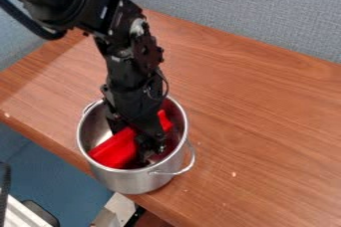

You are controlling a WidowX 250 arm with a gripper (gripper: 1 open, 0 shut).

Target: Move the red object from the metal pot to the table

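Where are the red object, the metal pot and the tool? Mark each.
red object (118,148): camera view, lower left end.
metal pot (134,179): camera view, front outer wall.
tool (138,131): camera view, tip inside the pot.

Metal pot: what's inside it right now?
Inside the metal pot lies the red object, tilted, with the gripper reaching down into it, its fingers apart. The arm hides where the fingers meet the red object and much of the pot's floor.
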